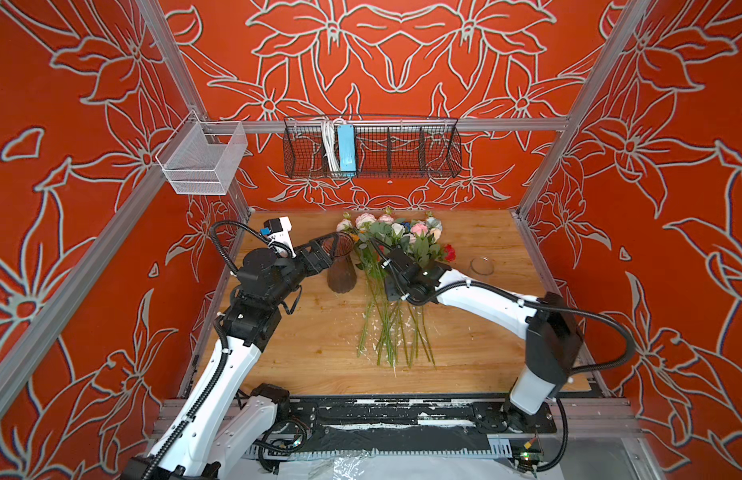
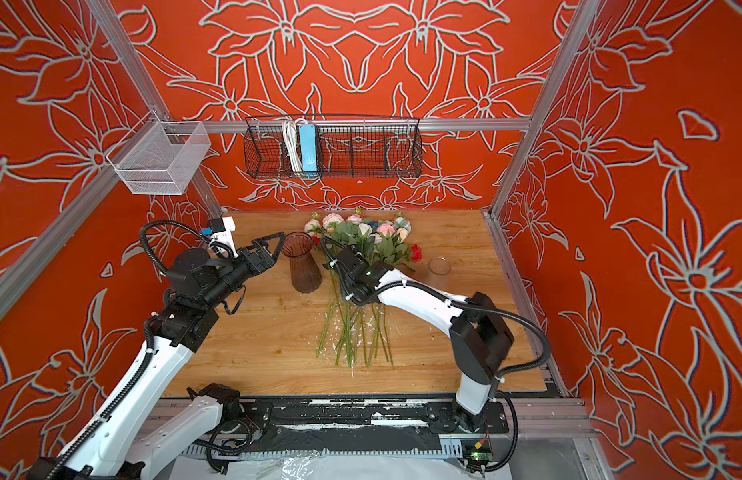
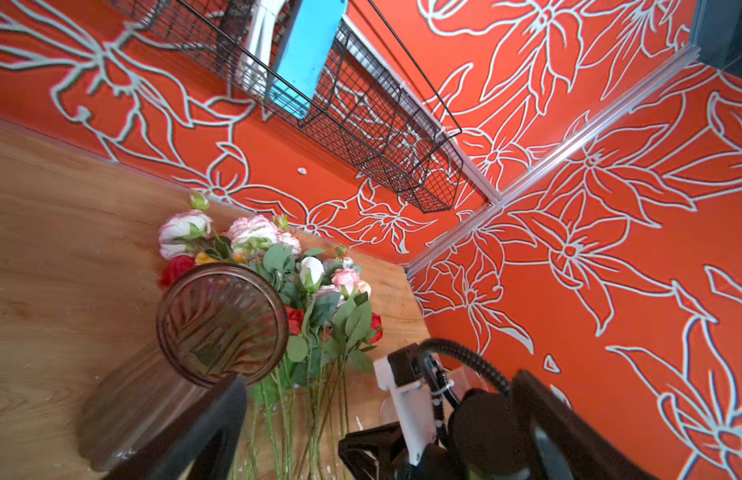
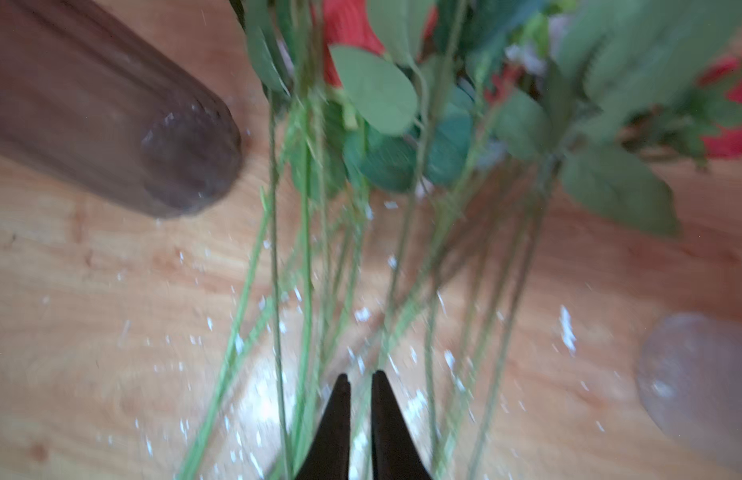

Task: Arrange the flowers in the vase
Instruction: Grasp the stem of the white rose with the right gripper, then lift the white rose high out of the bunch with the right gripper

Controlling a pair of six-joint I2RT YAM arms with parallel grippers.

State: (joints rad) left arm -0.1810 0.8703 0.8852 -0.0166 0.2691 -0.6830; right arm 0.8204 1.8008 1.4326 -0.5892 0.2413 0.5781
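Note:
The flowers (image 1: 396, 239) lie in a bunch on the wooden table, blooms toward the back wall and green stems (image 1: 385, 328) fanned toward the front. A brown ribbed glass vase (image 1: 341, 272) stands upright just left of them, with nothing in it. My left gripper (image 1: 334, 249) is open beside the vase's rim (image 3: 221, 324), on its left. The right arm reaches over the middle of the bunch. In the right wrist view my right gripper (image 4: 358, 376) is nearly closed among the stems (image 4: 304, 232), and a thin green stem runs through the narrow gap.
A low clear glass jar (image 1: 482, 266) stands right of the bunch, near a red bloom (image 1: 449, 252). White flecks litter the tabletop (image 1: 311, 353) round the stems. A black wire basket (image 1: 371, 149) and a white mesh basket (image 1: 203, 160) hang on the frame above.

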